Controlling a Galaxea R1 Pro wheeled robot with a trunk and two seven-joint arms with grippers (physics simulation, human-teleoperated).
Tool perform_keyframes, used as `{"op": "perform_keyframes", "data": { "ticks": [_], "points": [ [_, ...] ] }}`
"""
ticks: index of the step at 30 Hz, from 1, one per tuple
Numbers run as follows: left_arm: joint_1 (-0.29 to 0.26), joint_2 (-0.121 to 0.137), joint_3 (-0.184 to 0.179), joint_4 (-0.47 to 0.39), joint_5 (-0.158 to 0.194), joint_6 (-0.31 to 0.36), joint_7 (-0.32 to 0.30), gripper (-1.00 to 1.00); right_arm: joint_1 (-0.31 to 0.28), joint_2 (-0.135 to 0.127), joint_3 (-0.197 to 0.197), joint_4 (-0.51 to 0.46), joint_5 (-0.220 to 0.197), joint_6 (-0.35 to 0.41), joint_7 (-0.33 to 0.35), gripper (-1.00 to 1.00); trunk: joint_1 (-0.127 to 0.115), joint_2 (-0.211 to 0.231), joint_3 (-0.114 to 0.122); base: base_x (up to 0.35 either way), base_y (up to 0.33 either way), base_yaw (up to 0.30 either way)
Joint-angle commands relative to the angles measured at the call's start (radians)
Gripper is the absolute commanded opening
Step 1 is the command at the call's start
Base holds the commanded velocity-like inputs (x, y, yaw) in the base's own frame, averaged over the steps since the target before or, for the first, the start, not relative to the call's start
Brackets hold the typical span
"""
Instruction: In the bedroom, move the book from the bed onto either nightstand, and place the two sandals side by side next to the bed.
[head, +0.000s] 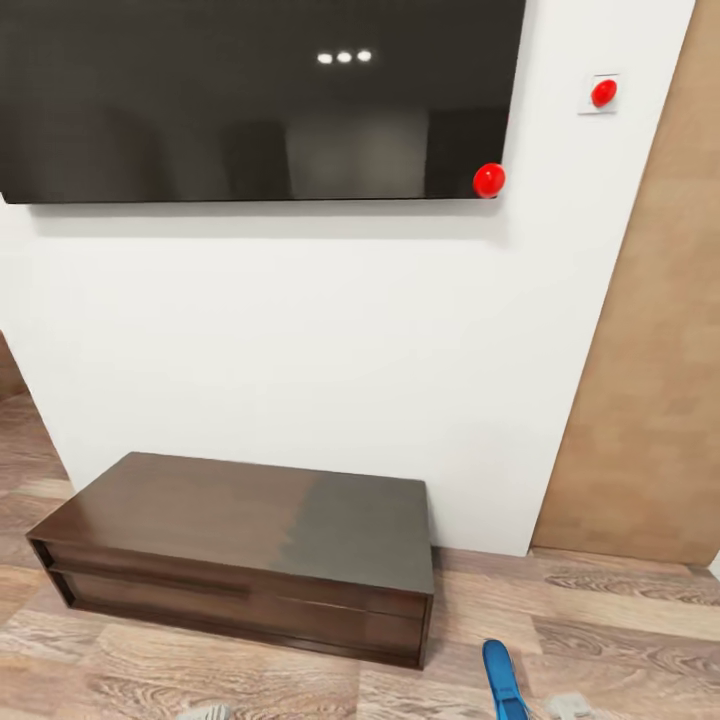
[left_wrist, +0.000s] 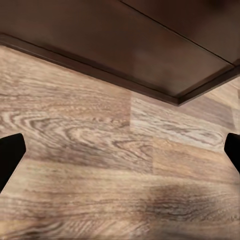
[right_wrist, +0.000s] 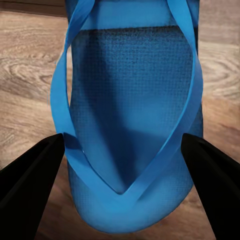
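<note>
One bright blue flat flip-flop sandal (right_wrist: 131, 125) sits between the dark fingers of our right tool (right_wrist: 125, 185), which straddle its sides; whether they pinch it we cannot tell. In the head view, it shows at the lower right of the frame (head: 503, 680), over the light-brown wood-plank floor (head: 620, 620), near the long low dark-brown wooden bench (head: 250, 540). Our left tool (left_wrist: 120, 155) hangs spread and released above bare planks. We judge we should keep the sandal level and carry it steadily toward the bed.

Textured blue sandal (right_wrist: 132, 115); glossy dark-wood bench (head: 250, 540).
</note>
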Motion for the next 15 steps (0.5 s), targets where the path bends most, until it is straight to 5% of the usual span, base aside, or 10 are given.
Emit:
{"op": "perform_keyframes", "data": {
  "ticks": [1, 15],
  "points": [
    [-0.001, 0.0, 0.002, 0.002, 0.004, -0.001, -0.005, 1.0, 0.0, -0.001, 0.004, -0.002, -0.011, 0.008, 0.001, -1.0, 0.0, 0.0, -0.001, 0.0, 0.0, 0.291],
    [-0.001, 0.0, 0.002, 0.003, 0.004, -0.002, -0.005, 1.0, 0.0, -0.001, 0.003, -0.002, -0.011, 0.008, 0.001, -1.0, 0.0, 0.0, -0.001, 0.0, 0.0, 0.291]
  ]
}}
